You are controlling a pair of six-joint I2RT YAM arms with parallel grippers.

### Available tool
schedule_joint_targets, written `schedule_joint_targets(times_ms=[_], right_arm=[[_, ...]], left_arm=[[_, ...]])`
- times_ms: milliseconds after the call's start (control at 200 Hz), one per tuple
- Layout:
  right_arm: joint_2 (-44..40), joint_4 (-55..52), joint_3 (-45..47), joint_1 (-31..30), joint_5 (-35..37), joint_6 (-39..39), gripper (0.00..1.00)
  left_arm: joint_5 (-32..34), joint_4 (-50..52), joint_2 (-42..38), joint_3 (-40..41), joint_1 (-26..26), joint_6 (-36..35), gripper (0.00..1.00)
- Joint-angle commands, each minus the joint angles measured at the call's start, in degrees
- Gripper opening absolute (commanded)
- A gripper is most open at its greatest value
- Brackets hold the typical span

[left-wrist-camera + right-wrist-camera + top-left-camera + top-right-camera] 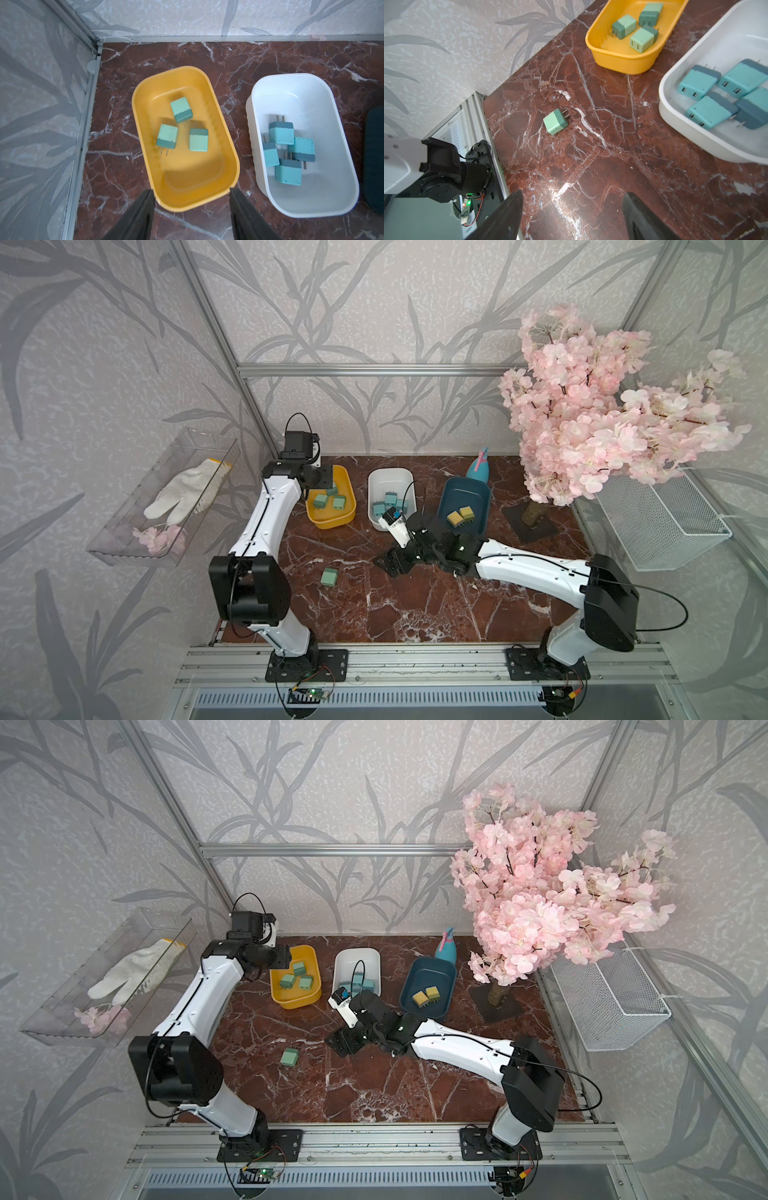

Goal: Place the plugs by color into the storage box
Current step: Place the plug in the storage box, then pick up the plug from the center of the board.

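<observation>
**Left fingers** (143,212): set apart, nothing between them, hanging over the near end of the yellow tub (193,172).

**Right fingers** (506,214): set well apart, empty, well above bare worktop (612,166).

**Stray green plug** (555,121): the one piece outside a tub. It lies on its side on the worktop, ahead of the right fingers and apart from them. Its long axis runs from pale body to dark cap, and the prongs lie level, pointing roughly towards the tubs.

**Sorted stock:**
- Three green plugs (167,136) in the yellow tub.
- Four blue plugs (281,133) visible, heaped in the white tub (311,108).
- Two yellow plugs (460,516) in the dark blue tub (457,493).

**Likely hazards:**
- A grip across the prongs rather than the flat sides may twist the plug loose.
- The polished stone may let it skid if one finger touches first.
- The white tub is nearer to the right arm, so a wrong drop is possible.
- The left arm stands over the yellow tub, so the arms could crowd there.
</observation>
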State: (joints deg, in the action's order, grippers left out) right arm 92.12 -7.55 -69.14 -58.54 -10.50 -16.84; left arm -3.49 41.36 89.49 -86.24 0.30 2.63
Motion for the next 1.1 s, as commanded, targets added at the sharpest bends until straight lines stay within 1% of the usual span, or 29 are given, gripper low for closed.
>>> schedule_joint_targets(times_ms=[0, 155, 180, 315, 395, 485, 680, 760, 875, 905, 1095], right_arm=[[1.8, 0.1, -2.7, -2.9, -0.6, 4.3, 0.80], [5.3, 2.9, -5.9, -5.6, -0.2, 8.7, 0.80], [7.6, 3.1, -6.6, -5.9, -0.5, 9.0, 0.80], [12.5, 5.6, -9.5, -7.4, -1.9, 11.5, 0.80], [15.0, 7.5, -10.7, -8.6, -1.7, 13.5, 0.80], [18.4, 7.2, -13.3, -9.1, -1.1, 14.4, 0.80], [24.5, 9.4, -15.5, -9.5, 0.2, 15.3, 0.81], [26.4, 10.5, -15.9, -9.7, 1.4, 15.5, 0.81], [29.1, 10.9, -17.4, -9.8, 3.6, 15.8, 0.81], [29.9, 10.9, -17.9, -9.8, 3.9, 16.0, 0.81], [35.3, 10.4, -22.4, -9.8, 5.2, 17.2, 0.82]], left_arm=[[2.3, 1.0, -7.8, 6.6, -0.2, 7.0, 0.60], [5.7, 3.0, -19.2, 16.3, -0.2, 10.5, 0.59], [6.0, 2.9, -20.9, 18.0, -0.2, 10.6, 0.59], [8.1, 1.7, -29.0, 26.8, -0.1, 12.0, 0.59], [8.8, 1.8, -32.3, 30.4, 0.0, 12.7, 0.59], [9.2, 1.7, -35.5, 34.1, -0.1, 14.2, 0.59], [10.9, -2.3, -41.6, 42.6, 0.1, 17.6, 0.60], [12.0, -3.3, -43.4, 43.9, 0.1, 17.8, 0.62], [13.4, -3.7, -44.2, 43.4, 0.1, 16.9, 0.62], [14.0, -3.5, -44.2, 43.5, 0.1, 17.1, 0.64], [12.6, -4.6, -43.6, 44.3, 0.7, 18.1, 0.65]])
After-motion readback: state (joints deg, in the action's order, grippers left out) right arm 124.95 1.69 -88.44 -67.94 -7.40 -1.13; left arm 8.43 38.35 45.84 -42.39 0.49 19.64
